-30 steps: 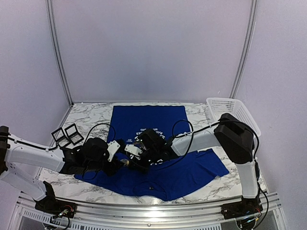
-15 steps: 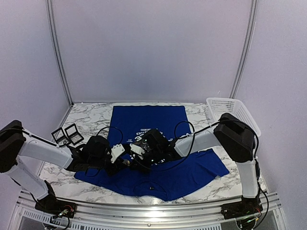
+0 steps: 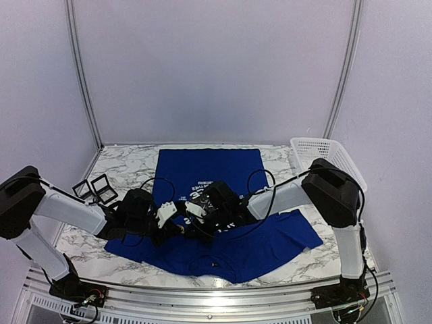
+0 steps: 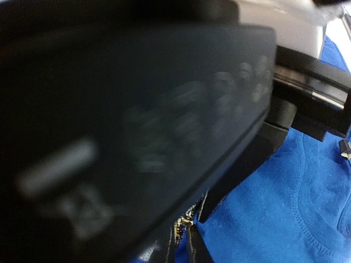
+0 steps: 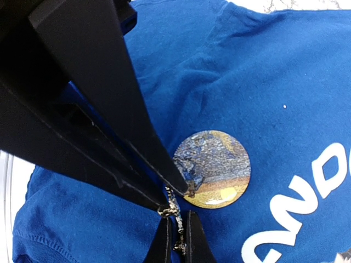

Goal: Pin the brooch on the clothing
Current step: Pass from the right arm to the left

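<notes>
Marbled worktop (image 3: 128, 165) under pale booth walls is what my overhead camera gives me, with the blue shirt (image 3: 209, 165) spread across its middle. A white basket (image 3: 324, 152) sits at the upper right edge and two black square frames (image 3: 94, 189) lie on the left. Both arms stretch low over the shirt's near half and meet just below the white print. The left gripper (image 3: 174, 221) comes in from the left of the frame and the right gripper (image 3: 194, 214) from the right, their tips almost together. On my right wrist feed the brooch (image 5: 213, 169) lies flat on the shirt near the centre of the frame. It is a round badge with a painted blue and yellow scene, just up and left of the big white letters (image 5: 312, 203). At the bottom of that feed the right gripper's two thin fingers (image 5: 194, 241) are pressed nearly together, pinching a small glinting metal piece (image 5: 176, 230) just beside the brooch's lower left rim. Two broad black fingers (image 5: 109, 98) of the left gripper slant down from the upper left, and the upper one's tip meets that same rim. They are nearly shut, but whether they are still closing or already clamped I cannot tell. My left wrist feed is mostly filled by a blurred black body close to the lens. Blue cloth shows at its lower right and a glint of metal at the bottom centre.
</notes>
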